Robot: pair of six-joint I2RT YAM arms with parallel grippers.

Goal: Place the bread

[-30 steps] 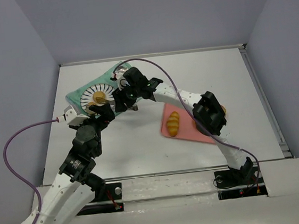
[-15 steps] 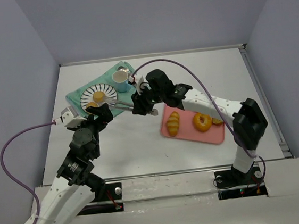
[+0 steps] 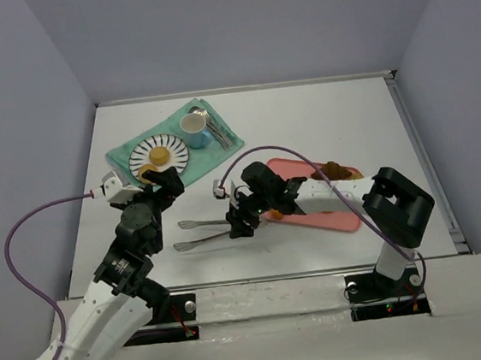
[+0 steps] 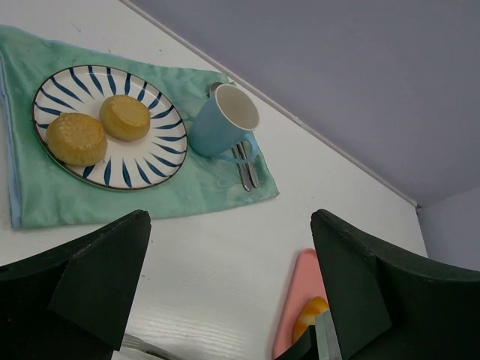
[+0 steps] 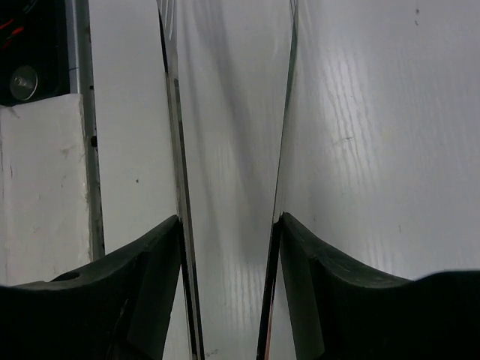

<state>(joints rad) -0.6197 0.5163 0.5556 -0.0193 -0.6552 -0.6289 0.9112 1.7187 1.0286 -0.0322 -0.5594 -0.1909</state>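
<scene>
Two round buns (image 3: 160, 156) lie on a blue-striped plate (image 3: 172, 142); they also show in the left wrist view (image 4: 125, 117). A long bread loaf (image 4: 311, 315) lies on the pink board (image 3: 331, 220); in the top view my right arm hides it. My right gripper (image 3: 240, 224) is about half open around metal tongs (image 3: 200, 224), whose two arms (image 5: 172, 112) point left over bare table. My left gripper (image 3: 160, 184) is open and empty, near the plate's front edge; its jaws stand wide apart in the left wrist view (image 4: 229, 217).
The plate rests on a green cloth (image 3: 214, 150) with a blue cup (image 3: 194, 128) and cutlery (image 3: 216, 129) beside it. A brown pastry (image 3: 337, 170) sits at the pink board's far edge. The table's near edge (image 5: 45, 187) is close to the tongs.
My right arm has swung from the plate back toward the near edge, carrying the tongs, and now covers the loaf on the pink board. The left arm has barely moved.
</scene>
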